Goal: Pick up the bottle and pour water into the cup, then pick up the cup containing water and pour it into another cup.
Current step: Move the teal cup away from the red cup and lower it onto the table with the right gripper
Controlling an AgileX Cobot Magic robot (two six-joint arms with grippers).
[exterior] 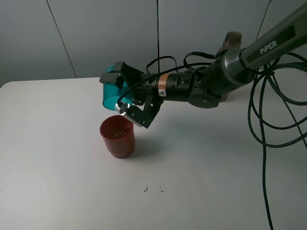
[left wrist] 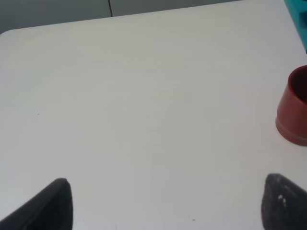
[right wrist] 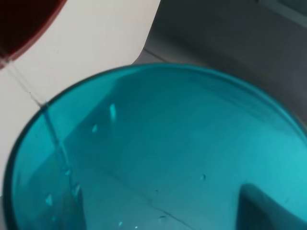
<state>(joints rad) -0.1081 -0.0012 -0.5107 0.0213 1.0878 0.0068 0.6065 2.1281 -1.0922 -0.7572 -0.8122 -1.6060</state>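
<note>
My right gripper (exterior: 125,95) reaches across to the left and is shut on the teal cup (exterior: 110,95). It holds the cup tipped on its side, mouth down, just above the red cup (exterior: 118,136), which stands upright on the white table (exterior: 57,153). In the right wrist view the teal cup (right wrist: 158,153) fills the frame, and a thin stream of water runs from its rim towards the red cup (right wrist: 21,19). The bottle (exterior: 233,39) stands at the back right, mostly hidden behind the arm. My left gripper (left wrist: 168,206) is open and empty over bare table, with the red cup (left wrist: 293,112) off to one side.
Black cables (exterior: 276,110) hang in loops from the right arm over the table's right side. The table's back edge meets a grey wall (exterior: 96,33). Two small dark marks (exterior: 153,189) lie near the front.
</note>
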